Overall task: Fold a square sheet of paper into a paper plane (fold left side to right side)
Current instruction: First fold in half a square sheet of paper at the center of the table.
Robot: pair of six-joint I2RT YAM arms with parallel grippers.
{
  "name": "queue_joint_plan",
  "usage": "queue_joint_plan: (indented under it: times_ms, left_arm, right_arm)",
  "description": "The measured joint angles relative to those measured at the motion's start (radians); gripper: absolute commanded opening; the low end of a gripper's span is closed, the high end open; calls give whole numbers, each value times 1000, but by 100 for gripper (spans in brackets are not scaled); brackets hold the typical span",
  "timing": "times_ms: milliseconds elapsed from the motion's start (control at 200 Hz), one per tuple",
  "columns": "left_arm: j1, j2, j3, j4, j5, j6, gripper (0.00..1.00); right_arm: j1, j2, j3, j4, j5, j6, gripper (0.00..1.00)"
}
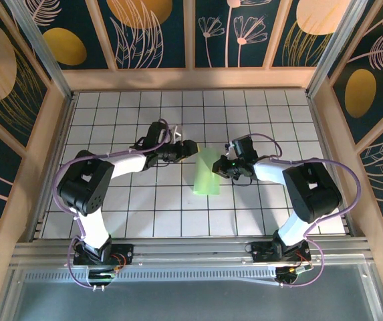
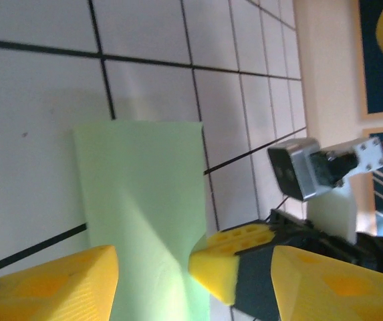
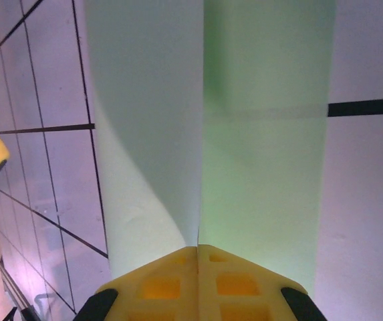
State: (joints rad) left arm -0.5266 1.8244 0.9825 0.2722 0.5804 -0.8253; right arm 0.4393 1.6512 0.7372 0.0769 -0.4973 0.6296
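Quick status from my remote seat. The right pincer (image 3: 198,267) is clamped shut, and it's got the green sheet (image 1: 206,175) nipped right between its yellow pads. On its wrist cam the two pads are pressed flat together, with the paper coming straight out of the seam. From there the sheet runs away ahead of the fingertips as a long folded strip. One layer lies flat on the right of the pinch line. The layer on the left of it curls up a bit near the tips, so the fold isn't lying dead flat there.

The left pincer (image 1: 194,148) is open, with its yellow fingers (image 2: 44,287) spread wide apart. On its own cam the green strip sits in the gap between them and reaches out in front of the tips onto the white grid table (image 2: 31,100). I can't tell if either left finger is actually touching the paper. One of the right pincer's pads is poking into that same gap, sitting on the sheet's edge, so the two pincers are nose to nose with the paper between them.

From overhead, the strip's upper end is right between both sets of tips. The rest angles back toward the arm bases, lying on the tiles.
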Motion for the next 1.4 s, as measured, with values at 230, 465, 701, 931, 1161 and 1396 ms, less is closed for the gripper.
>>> queue_joint_plan:
  times_ms: [230, 465, 701, 931, 1161, 1396]
  left_arm:
    - [-55, 43, -27, -89, -25, 37, 65]
    - [-82, 86, 31, -163, -69, 73, 61]
    - [-90, 118, 71, -200, -90, 84, 45]
    - [-102, 142, 109, -244, -122, 89, 40]
    - [-119, 144, 131, -285, -172, 88, 38]
    - [-147, 155, 175, -355, -250, 88, 38]
  right_arm:
    - [0, 13, 15, -31, 26, -20, 0]
    - [0, 14, 16, -45, 38, -30, 0]
    - [0, 14, 16, -58, 51, -31, 3]
    - [0, 14, 16, -64, 56, -47, 18]
    - [-19, -19, 20, -118, 88, -73, 39]
    - [-81, -153, 20, -195, 182, -111, 49]
